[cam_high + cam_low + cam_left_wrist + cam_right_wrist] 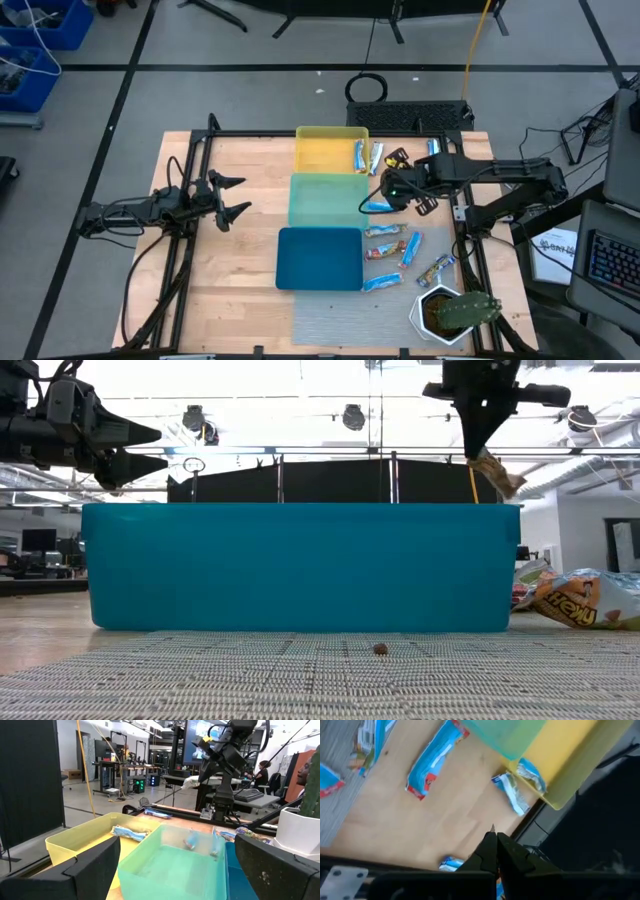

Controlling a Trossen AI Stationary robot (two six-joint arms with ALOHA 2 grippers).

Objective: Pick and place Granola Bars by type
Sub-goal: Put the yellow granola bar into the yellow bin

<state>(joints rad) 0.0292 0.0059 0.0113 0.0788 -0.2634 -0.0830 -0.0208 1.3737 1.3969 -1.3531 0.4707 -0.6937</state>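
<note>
Slim shiny granola bars, blue with silver or orange-red ends, lie on the wooden table right of three trays: one point(380, 205) beside the green tray point(310, 200), several more point(410, 247) beside the blue tray point(320, 258). One bar point(358, 155) lies in the yellow tray point(325, 150), and another point(377, 157) is just outside it. My right gripper point(485, 445) hangs high over the table right of the green tray, shut on a bar point(497, 470). My left gripper point(235, 197) waits open, left of the trays. My right gripper pinches a granola bar by its upper end point(484, 455) between the two fingertips, coming from above and pointing down. The bar is lifted clear of the table and hangs slanting below the fingers, showing a brown-orange end point(505, 482). In the right wrist view the shut fingers point(487, 847) hide it.
A white pot with a cactus point(450, 312) stands at the table's near right corner. A grey mat point(340, 320) covers the near edge. A black frame point(190, 180) runs along the table's sides. In the low view the blue tray's wall point(300, 565) blocks the middle of the table.
</note>
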